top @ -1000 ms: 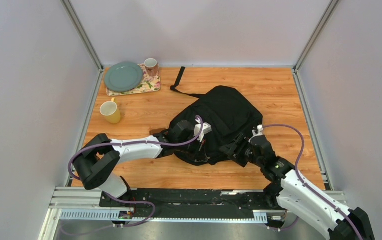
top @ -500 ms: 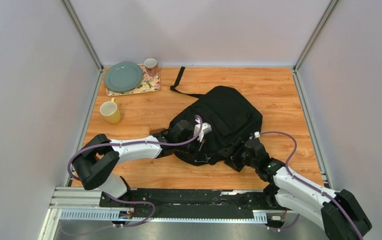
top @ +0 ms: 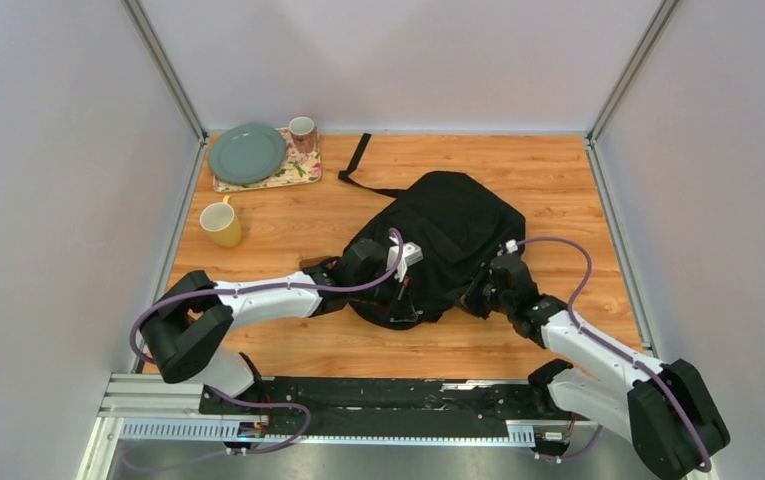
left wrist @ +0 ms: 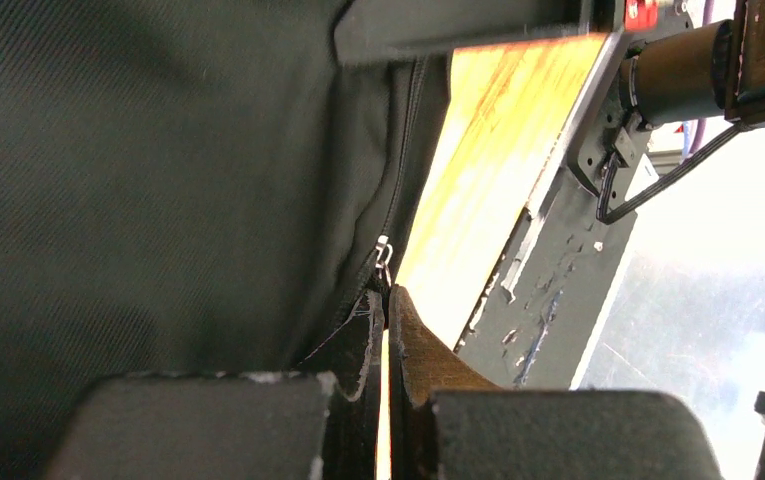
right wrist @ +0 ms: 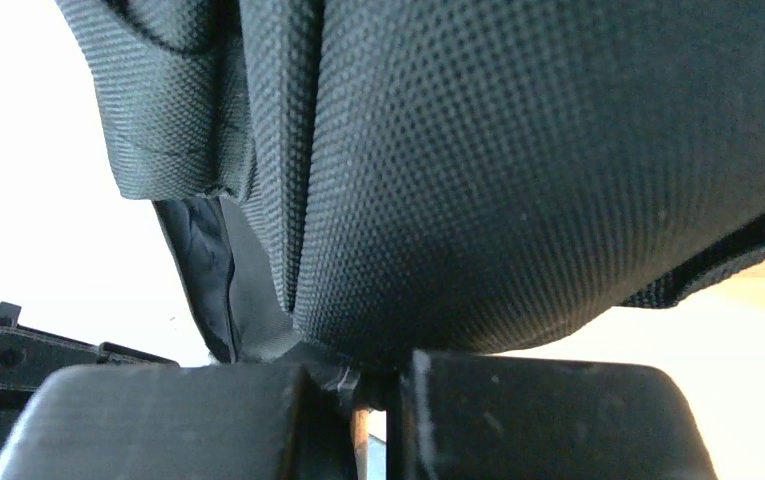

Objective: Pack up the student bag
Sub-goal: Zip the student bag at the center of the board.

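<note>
The student bag (top: 453, 230) is a large black fabric backpack lying mid-table. My left gripper (top: 405, 286) is at its near left edge. In the left wrist view the left gripper (left wrist: 386, 298) is shut, its tips meeting at the metal zip pull (left wrist: 384, 252) on the student bag (left wrist: 158, 180). My right gripper (top: 480, 290) is pressed against the bag's near right edge. In the right wrist view the right gripper (right wrist: 378, 376) is shut, with a fold of the student bag (right wrist: 518, 170) pinched between its jaws and bulging over them.
A teal plate (top: 247, 152) and a pink cup (top: 302, 130) sit on a floral tray (top: 298, 172) at the back left. A yellow mug (top: 222, 224) stands left of the bag. A small brown wallet (top: 313, 263) lies by the left arm. A black strap (top: 358, 157) trails behind the bag.
My right gripper has moved forward to the bag's near right edge and closed on its fabric. The left gripper has stayed shut in place.
</note>
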